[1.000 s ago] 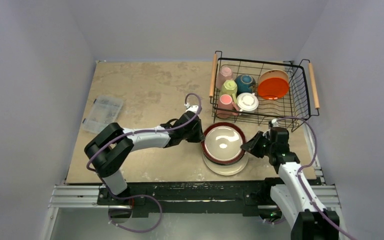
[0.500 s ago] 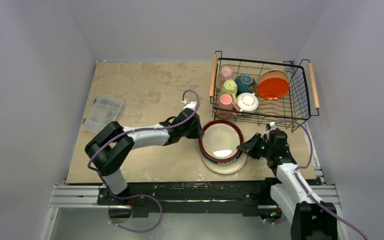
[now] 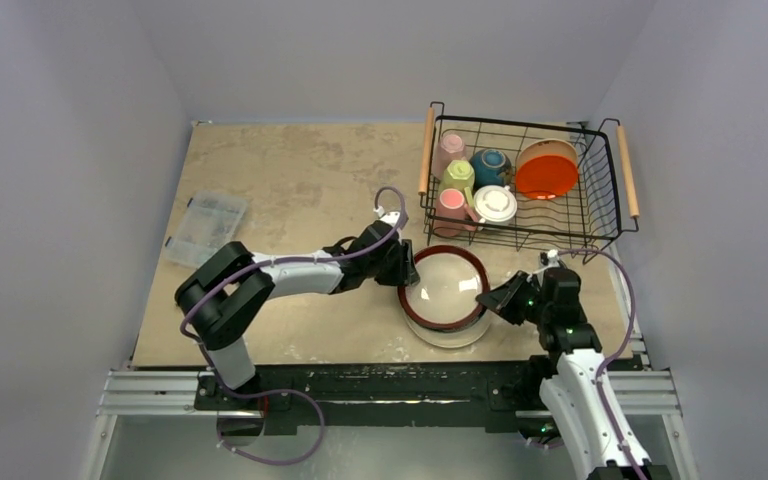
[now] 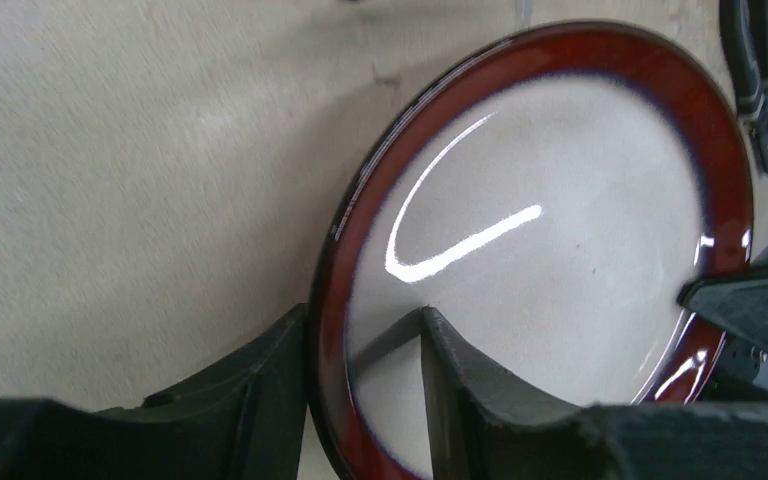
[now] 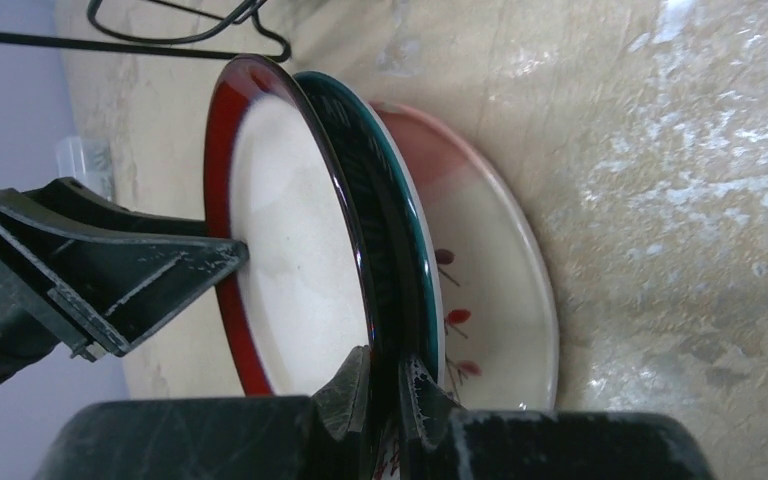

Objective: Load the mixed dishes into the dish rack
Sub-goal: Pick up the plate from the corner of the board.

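Top view: the red plate (image 3: 445,290) stands tilted between the left end effector (image 3: 403,270) and the right end effector (image 3: 487,296). The rack (image 3: 627,170) lies beyond both.

Left wrist: the left one's fingers (image 4: 260,400) stand spread, astride the plate's rim.

Right wrist: the right one's fingers (image 5: 345,392) pinch the opposite rim. A cream plate (image 5: 490,260) lies on the counter (image 5: 680,200) just beneath.

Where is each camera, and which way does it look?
Top external: above, behind the robot, looking down on table and dish rack; both arms show.
Left wrist: on its arm, facing the red-rimmed plate; left end effector straddles the rim.
Right wrist: low, looking along the table; right end effector pinches that rim.
Both wrist views share this plate.
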Controlling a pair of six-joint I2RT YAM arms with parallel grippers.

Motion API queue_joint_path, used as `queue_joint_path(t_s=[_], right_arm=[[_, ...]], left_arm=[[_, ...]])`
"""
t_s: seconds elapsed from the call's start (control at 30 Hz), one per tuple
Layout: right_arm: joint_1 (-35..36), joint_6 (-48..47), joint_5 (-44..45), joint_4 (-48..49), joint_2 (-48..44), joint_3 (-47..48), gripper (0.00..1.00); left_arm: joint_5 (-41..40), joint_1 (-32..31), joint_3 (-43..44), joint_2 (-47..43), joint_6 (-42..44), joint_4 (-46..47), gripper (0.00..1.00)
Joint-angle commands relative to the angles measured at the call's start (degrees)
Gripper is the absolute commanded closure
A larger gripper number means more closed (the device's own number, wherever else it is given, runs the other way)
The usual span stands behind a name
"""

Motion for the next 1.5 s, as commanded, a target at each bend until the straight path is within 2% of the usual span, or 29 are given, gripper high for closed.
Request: queue_joint_path(t_s=[0.0,0.13,0.23,0.4,0.57,0.77,0.9,1.07,1.2,1.33,1.4,1.43,1.47], right_arm=[[2.9,0.7,-14.9,1.2,-0.5,9.6,1.0],[2.9,0.3,-11.5,-4.5,1.4,13.2,1.0],[2.9,0.9,-11.2,-5.3,3.4,13.6,1.0],[2.9,0.0,-10.9,-7.2,5.4,15.3,1.0],[2.9,-2.9,-9.9,-8.8,6.3,17.1,1.0],[2.9,-0.1,-15.8,-0.7,4.4,15.7,1.0],[2.9,3.8,-18.7,4.4,2.2,13.8,1.0],[2.9,7.3,-21.6,9.7,1.0,10.5,1.0],[2.9,8.2,-22.5,13.3,0.7,8.5,1.0],[2.9,5.2,-24.0,14.5,2.0,7.7,1.0],[2.9,1.8,-24.8,12.8,2.8,8.5,1.0],[2.9,-0.7,-25.0,11.6,3.2,9.6,1.0],[2.9,-3.6,-25.2,9.1,3.7,10.6,0.97]], left_arm=[[11.8,-5.3,-0.5,-2.6,2.7,-3.4,0.54],[9.6,-5.3,-1.6,-7.8,7.1,-5.8,0.42],[8.1,-5.3,-2.6,-12.5,10.1,-8.6,0.37],[5.4,-5.3,-3.3,-20.6,15.0,-13.4,0.33],[-1.8,-5.2,-3.0,-24.7,18.2,-19.3,0.3],[5.4,-4.2,-1.8,-20.9,13.5,-16.7,0.3],[13.6,-0.3,-4.8,-17.6,5.1,-8.8,0.39],[23.6,3.6,-11.3,-16.3,-4.1,10.2,0.56],[27.4,3.9,-12.7,-16.2,-7.7,16.7,0.66],[30.9,4.4,-16.1,-16.0,-14.3,27.9,0.79],[31.7,4.4,-17.6,-16.3,-15.7,32.0,0.96],[31.7,4.4,-18.2,-16.8,-16.1,33.2,1.0],[32.0,4.4,-18.9,-17.3,-16.3,35.0,1.0]])
